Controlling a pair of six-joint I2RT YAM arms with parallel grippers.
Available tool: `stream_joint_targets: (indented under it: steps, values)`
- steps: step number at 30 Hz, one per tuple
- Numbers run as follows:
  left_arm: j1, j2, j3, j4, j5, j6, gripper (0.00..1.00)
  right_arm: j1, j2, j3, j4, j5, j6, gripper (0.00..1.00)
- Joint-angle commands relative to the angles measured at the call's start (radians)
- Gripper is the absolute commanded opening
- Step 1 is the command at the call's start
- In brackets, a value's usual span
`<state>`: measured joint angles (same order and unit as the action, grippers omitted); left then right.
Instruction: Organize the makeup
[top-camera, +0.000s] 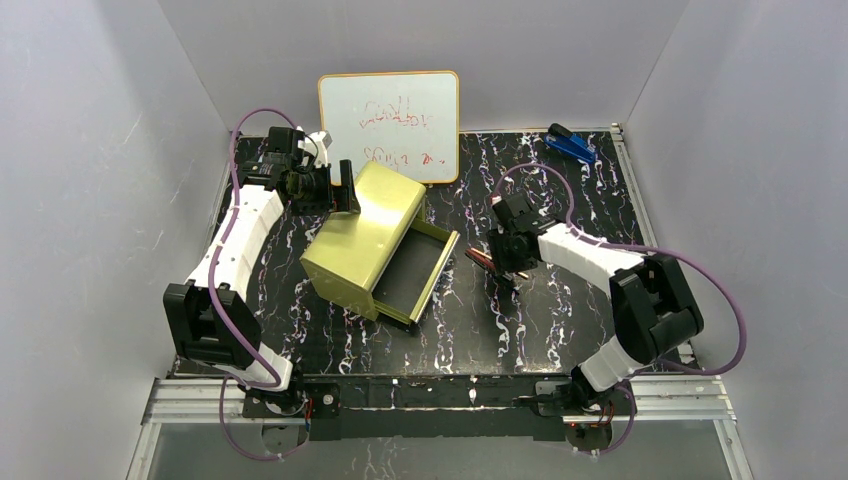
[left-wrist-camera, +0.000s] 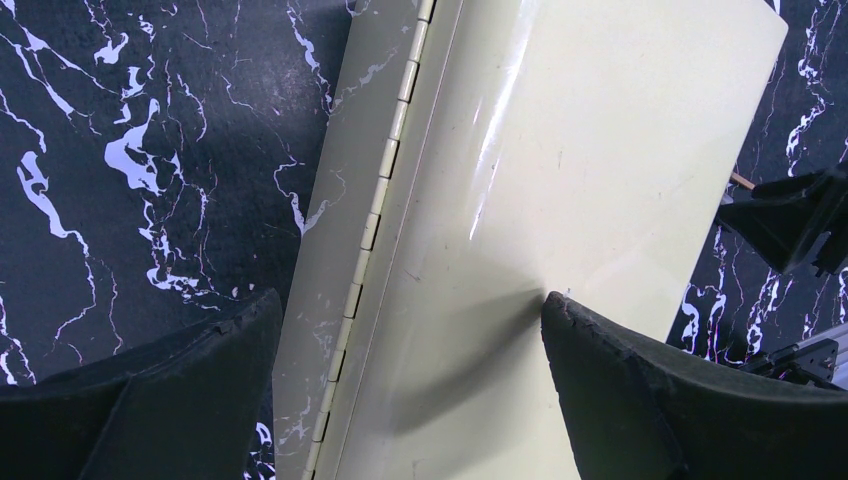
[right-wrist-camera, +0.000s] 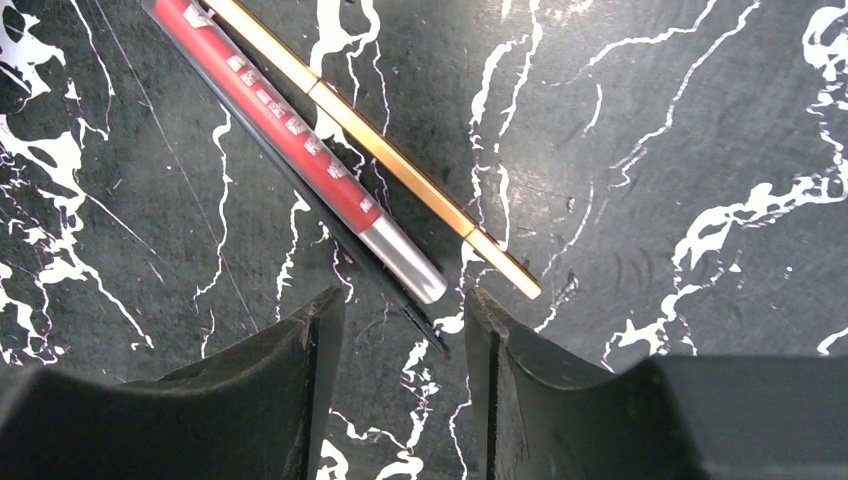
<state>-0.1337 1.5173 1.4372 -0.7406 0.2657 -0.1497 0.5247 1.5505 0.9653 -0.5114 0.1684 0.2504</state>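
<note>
**pinkfan:** On the black marble-pattern table (right-wrist-camera: 650, 200), just right of the open drawer (top-camera: 437, 275) of the yellow-green metal box (top-camera: 355, 245), that's where the makeup sits. There's a red tube with a silver cap (right-wrist-camera: 280, 130), a thin gold stick (right-wrist-camera: 380, 150) and a thin black stick (right-wrist-camera: 425, 328), side by side.

**gearhead:** Grippers?

**pinkfan:** The right gripper (right-wrist-camera: 405, 300) hovers at their ends, jaws half narrowed, nothing pinched. The left gripper (left-wrist-camera: 405, 320) is spread wide over the box's hinged top.
</note>
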Motion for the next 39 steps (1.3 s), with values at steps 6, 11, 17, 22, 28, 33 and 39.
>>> stream_joint_targets:
  steps: [6,11,17,22,28,33,39]
  values:
    - [0.006,0.000,-0.026,-0.063,-0.096,0.038,0.98,-0.001,0.088,-0.012,0.091,-0.038,-0.008,0.54]
    - [0.006,0.004,-0.025,-0.063,-0.096,0.039,0.98,-0.001,0.123,-0.002,0.123,-0.038,-0.011,0.54]
    - [0.006,0.008,-0.022,-0.065,-0.100,0.039,0.98,-0.001,0.135,0.036,0.135,-0.032,-0.022,0.41]
    - [0.006,0.011,-0.023,-0.065,-0.097,0.041,0.98,-0.001,0.171,0.070,0.133,-0.038,-0.044,0.28]
    - [0.006,0.002,-0.030,-0.062,-0.102,0.041,0.98,-0.001,0.218,0.094,0.142,-0.062,-0.044,0.01]
    - [0.006,0.001,-0.028,-0.063,-0.109,0.042,0.98,0.000,0.208,0.118,0.125,-0.058,-0.042,0.01]
    - [0.006,0.010,-0.019,-0.065,-0.103,0.043,0.98,-0.001,0.146,0.167,0.063,-0.002,-0.059,0.01]
